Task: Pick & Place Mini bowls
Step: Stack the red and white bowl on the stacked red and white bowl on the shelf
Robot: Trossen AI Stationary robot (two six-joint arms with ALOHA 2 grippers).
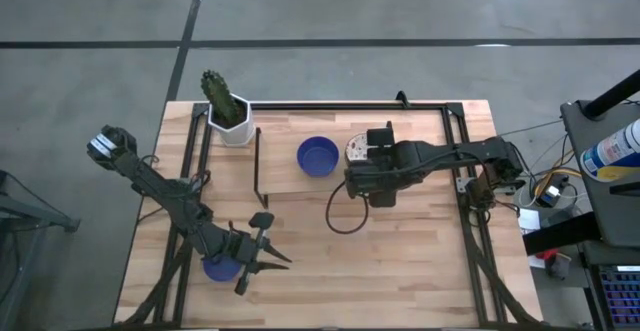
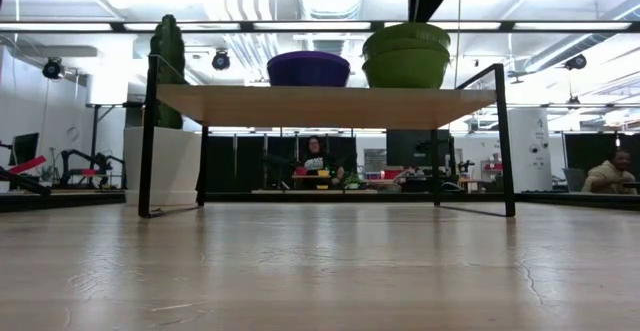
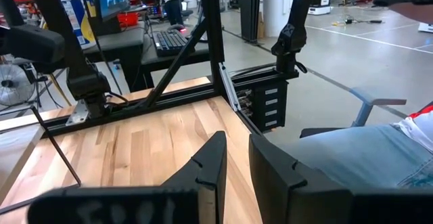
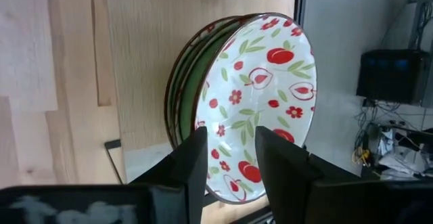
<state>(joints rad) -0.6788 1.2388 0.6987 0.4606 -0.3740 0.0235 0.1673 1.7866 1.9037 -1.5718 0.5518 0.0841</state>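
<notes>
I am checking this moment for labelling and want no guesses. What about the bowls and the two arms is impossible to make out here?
- High view: the blue bowl near the left gripper is mostly covered by that arm.
- High view: the patterned bowl is largely hidden under the right gripper.
- Right wrist view: whether the fingers touch the patterned bowl's rim is unclear.
- Low view: the green bowls are stacked; their count is uncertain, and the left gripper is out of view.
</notes>
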